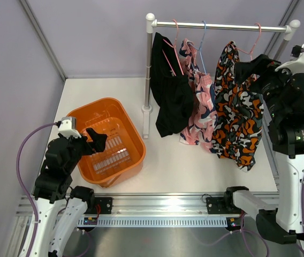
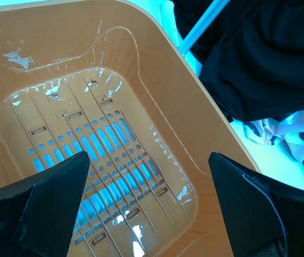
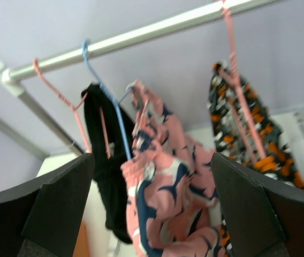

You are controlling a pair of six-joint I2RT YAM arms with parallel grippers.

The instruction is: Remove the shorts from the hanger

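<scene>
Black shorts (image 1: 168,91), pink shorts (image 1: 199,104), camouflage shorts (image 1: 237,118) on hangers (image 3: 105,96) under rail (image 1: 221,25), left to right. Right claw (image 3: 152,156) released, near rail's right end. Left claw (image 2: 147,158) released over orange basket (image 1: 136,134), left of rail.

Shorts (image 1: 197,101) packed along rail (image 1: 221,25), post (image 1: 148,69) beside basket (image 1: 135,130)

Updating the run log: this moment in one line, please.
left gripper: open above orange plastic basket | right gripper: open, facing pink navy-blotched cloth shorts | black cloth shorts, orange camouflage-print shorts: hung on metal rail
</scene>
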